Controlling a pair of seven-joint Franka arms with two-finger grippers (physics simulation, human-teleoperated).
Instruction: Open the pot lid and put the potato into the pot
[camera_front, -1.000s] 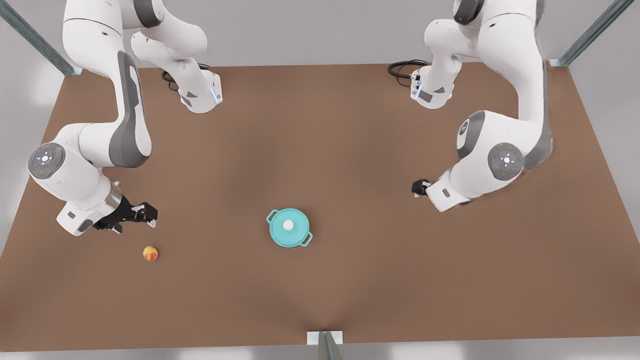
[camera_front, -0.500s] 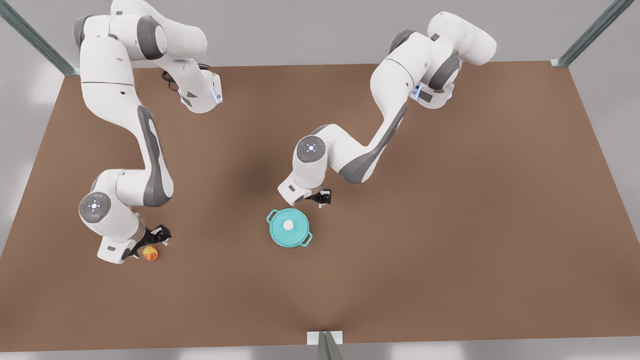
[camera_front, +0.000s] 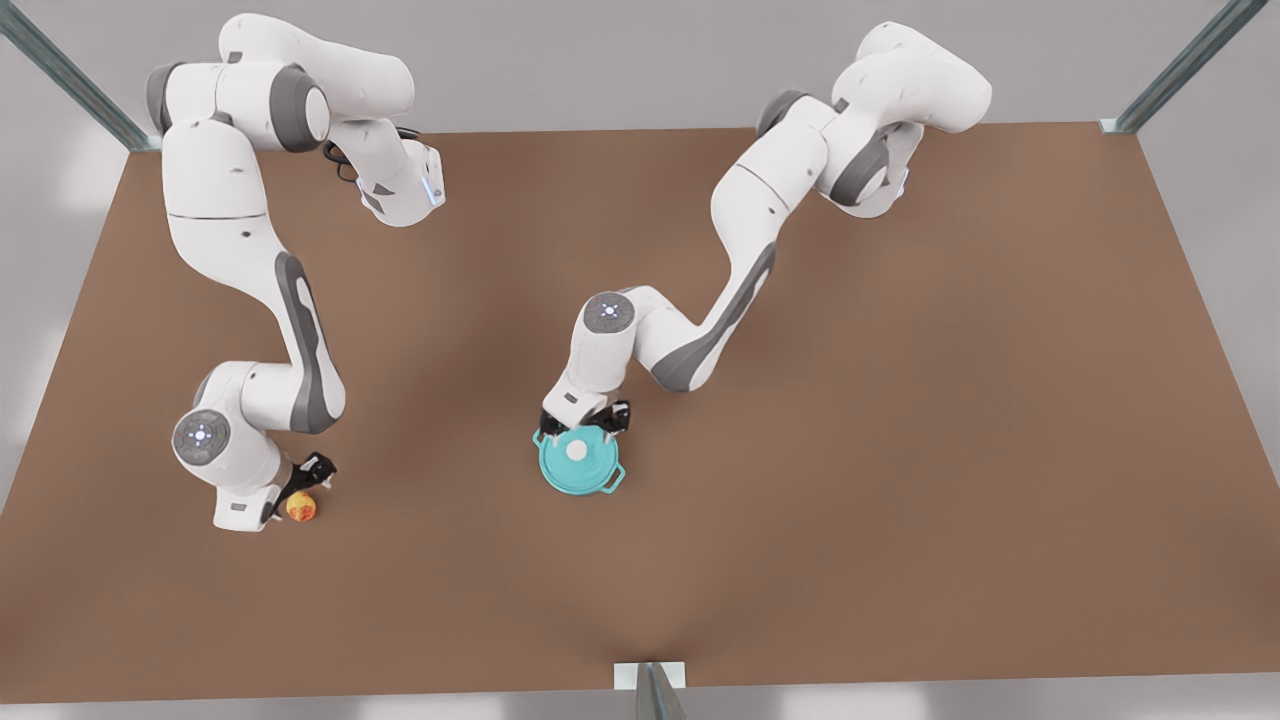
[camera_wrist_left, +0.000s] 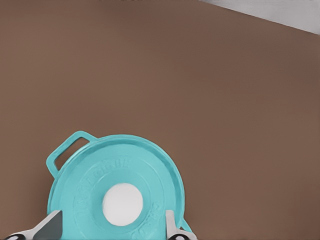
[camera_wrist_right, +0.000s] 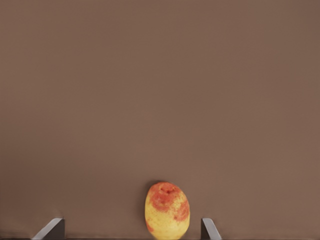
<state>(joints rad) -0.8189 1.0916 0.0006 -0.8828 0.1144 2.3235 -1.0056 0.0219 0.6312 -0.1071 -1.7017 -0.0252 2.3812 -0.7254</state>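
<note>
The teal pot (camera_front: 612, 481) sits mid-table with its pot lid (camera_front: 590, 467) on, white knob (camera_front: 577, 451) at the centre. My left gripper (camera_front: 582, 427) hovers over the lid's far side, open, with nothing held. In the left wrist view the left gripper (camera_wrist_left: 110, 226) has its fingertips (camera_wrist_left: 50, 226) spread either side of the knob (camera_wrist_left: 122, 203) on the pot lid (camera_wrist_left: 150, 170). The potato (camera_front: 301, 508) lies on the table at the front view's left. My right gripper (camera_front: 300, 488) is just over it, open. In the right wrist view the potato (camera_wrist_right: 167, 210) lies between the fingertips (camera_wrist_right: 209, 228) of the right gripper (camera_wrist_right: 131, 229), untouched.
The brown table (camera_front: 850, 450) is bare around both objects. A metal post (camera_front: 650, 690) stands at the near edge. The two arm bases (camera_front: 400, 195) sit at the far edge.
My left gripper slid from behind the pot to over its lid. My right gripper settled closer onto the potato.
</note>
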